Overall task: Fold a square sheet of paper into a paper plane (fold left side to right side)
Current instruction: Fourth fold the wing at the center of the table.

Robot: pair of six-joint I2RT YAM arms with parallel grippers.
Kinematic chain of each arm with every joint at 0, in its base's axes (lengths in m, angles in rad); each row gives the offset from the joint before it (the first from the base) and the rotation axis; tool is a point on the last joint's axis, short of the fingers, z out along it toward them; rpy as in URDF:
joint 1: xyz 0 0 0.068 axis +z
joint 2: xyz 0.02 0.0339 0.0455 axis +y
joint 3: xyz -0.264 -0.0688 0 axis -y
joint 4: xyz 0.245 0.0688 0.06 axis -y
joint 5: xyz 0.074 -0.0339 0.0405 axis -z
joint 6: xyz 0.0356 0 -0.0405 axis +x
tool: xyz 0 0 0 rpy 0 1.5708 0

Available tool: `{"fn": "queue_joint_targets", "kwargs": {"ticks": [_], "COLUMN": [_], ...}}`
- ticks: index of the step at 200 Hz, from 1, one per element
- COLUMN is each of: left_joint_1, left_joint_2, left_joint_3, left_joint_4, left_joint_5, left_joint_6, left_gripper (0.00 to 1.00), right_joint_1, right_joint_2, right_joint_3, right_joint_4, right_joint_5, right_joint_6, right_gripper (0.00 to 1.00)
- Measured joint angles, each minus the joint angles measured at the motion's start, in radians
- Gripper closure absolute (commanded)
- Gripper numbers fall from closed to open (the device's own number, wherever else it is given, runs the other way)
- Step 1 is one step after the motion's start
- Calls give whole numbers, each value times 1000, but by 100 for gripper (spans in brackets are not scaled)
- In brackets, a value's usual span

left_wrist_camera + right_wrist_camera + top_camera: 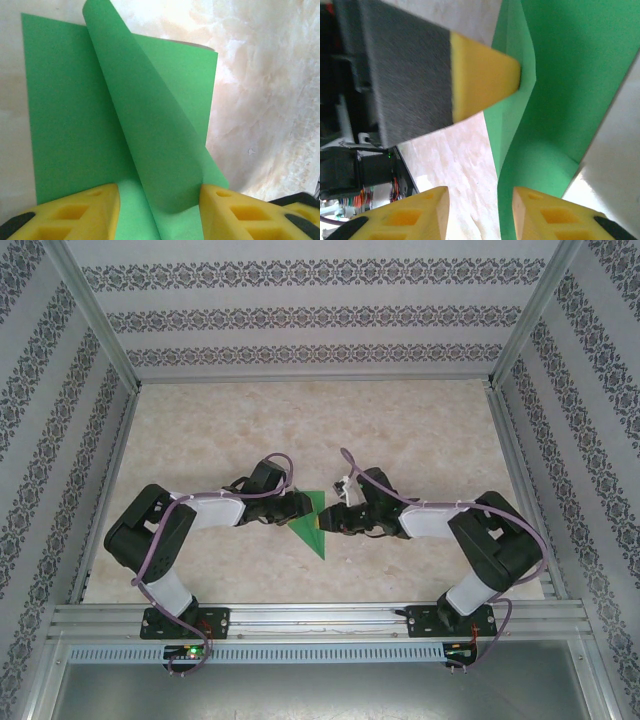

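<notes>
Left gripper (160, 222): yellow fingers (75, 215) spread, nothing pinched. Green sheet of paper (75, 125) lies on marble-pattern table (270, 100) just ahead of fingers. One side of sheet curls up off the flat part and runs back through gap between fingers.

Right gripper (480, 217): fingers (555, 215) spread. Sheet's raised edge stands in gap, nearer one finger, not clamped. Left gripper's fingertip (485, 75) touches sheet ahead of right gripper.

Top view: sheet lies between both grippers, mid-table.

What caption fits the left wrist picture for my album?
Thin bright green paper sheet, one flap curling up between the left gripper's open jaws.
</notes>
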Motion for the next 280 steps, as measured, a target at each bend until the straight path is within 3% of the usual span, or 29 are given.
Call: {"fn": "queue_joint_targets", "kwargs": {"ticks": [130,232,280], "left_joint_1": [-6,-6,-6], "left_joint_2": [0,0,0], "left_joint_3": [1,3,3], "left_joint_4": [0,-4,-5], "left_joint_5": [-11,-11,-12], "left_joint_6": [0,0,0], "left_gripper": [54,54,54], "right_joint_1": [9,11,10], "right_joint_2": [118,137,137], "right_joint_3": [48,60,62], "right_joint_4": [39,37,6], "right_joint_5": [-2,15,38], "right_joint_6": [30,31,20], "right_gripper": [63,94,99]}}
